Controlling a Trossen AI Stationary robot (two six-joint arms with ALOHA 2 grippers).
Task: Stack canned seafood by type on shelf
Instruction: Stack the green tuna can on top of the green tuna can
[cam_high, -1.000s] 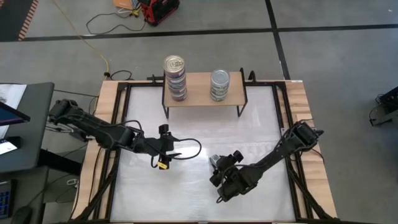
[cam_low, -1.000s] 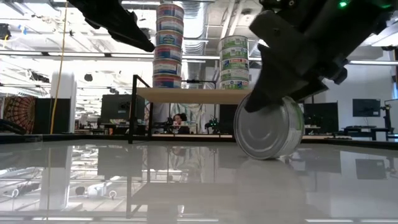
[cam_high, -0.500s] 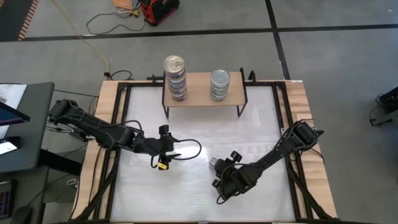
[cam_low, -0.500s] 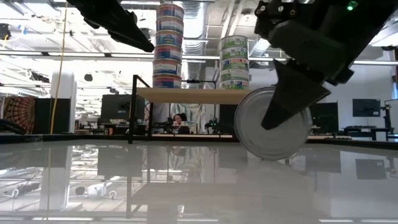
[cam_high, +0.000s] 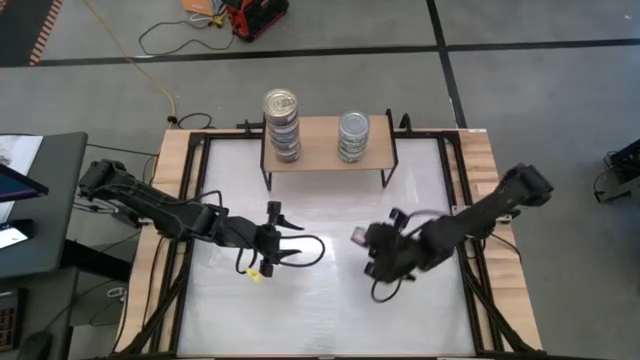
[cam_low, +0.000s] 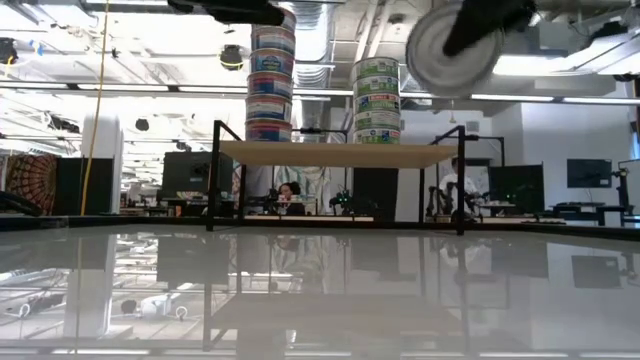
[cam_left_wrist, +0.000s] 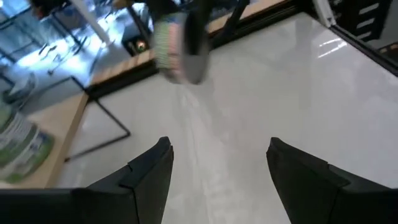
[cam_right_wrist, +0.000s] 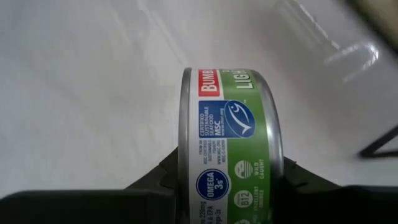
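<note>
The tin (cam_right_wrist: 231, 143), green-labelled and silver-sided, sits clamped on edge in the right claw (cam_high: 372, 243), just right of centre in the high view and lifted clear of the white desk (cam_high: 320, 310); in the low view it hangs at the upper right of the frame (cam_low: 453, 47). The shelf (cam_high: 318, 145) stands at upper centre, carrying a taller stack of blue-labelled tins (cam_high: 281, 125) on its left part and a shorter stack of green-labelled tins (cam_high: 352, 137) on its right. The left claw (cam_high: 283, 240) hovers left of centre over the desk, its fingers (cam_left_wrist: 152, 171) spread apart and holding nothing.
</note>
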